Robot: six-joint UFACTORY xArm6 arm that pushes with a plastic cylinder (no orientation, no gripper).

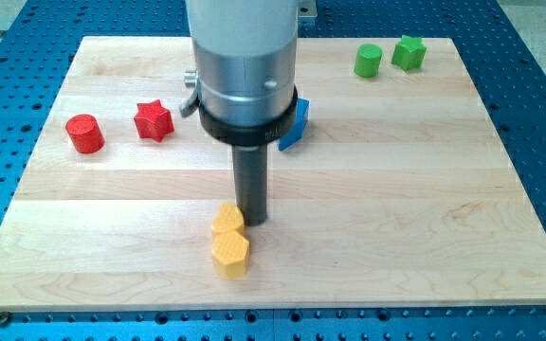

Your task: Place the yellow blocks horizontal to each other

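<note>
Contact looks made: my tip [252, 222] sits against the right side of the upper yellow block [227, 220], with no gripper on this rod and nothing held. Directly below, touching it, lies the yellow hexagonal block [230, 253], so the pair stacks along a near-vertical line in the view, low on the desk [425, 208]. I see no writing anywhere. Farther out: a blue block [297, 124] half hidden behind the arm, a red star [154, 121], a red cylinder [84, 134], a green cylinder [368, 61], a green star [409, 52].
</note>
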